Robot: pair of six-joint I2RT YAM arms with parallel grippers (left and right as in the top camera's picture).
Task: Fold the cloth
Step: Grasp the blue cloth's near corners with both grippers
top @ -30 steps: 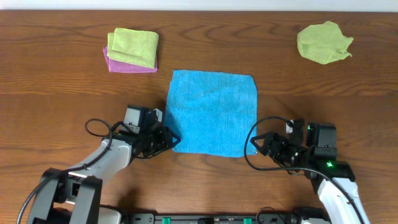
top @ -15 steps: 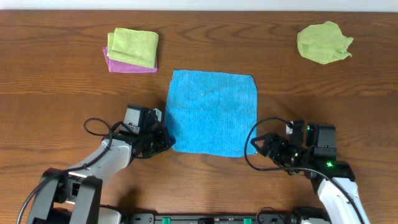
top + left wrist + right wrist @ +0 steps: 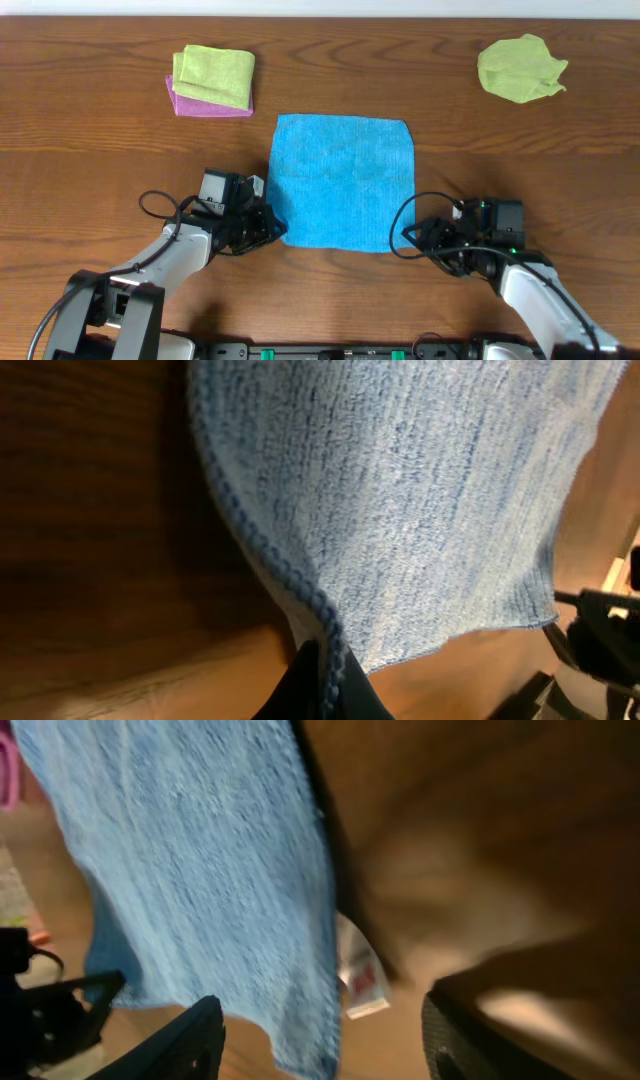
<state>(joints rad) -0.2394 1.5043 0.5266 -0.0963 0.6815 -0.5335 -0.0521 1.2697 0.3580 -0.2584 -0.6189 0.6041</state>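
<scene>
Overhead, the blue cloth (image 3: pixel 342 180) lies flat in the middle of the wooden table (image 3: pixel 100 170). The left gripper (image 3: pixel 274 228) is at its near left corner, pinched tight on the hem. The right gripper (image 3: pixel 412 238) sits at the near right corner, jaws spread wide around the corner and its white tag (image 3: pixel 362 978), nothing clamped.

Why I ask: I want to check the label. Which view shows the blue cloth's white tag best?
Right wrist: the white tag sits at the blue cloth's edge, close but blurred. Overhead it is too small to tell; left wrist shows another corner, no tag.
</scene>
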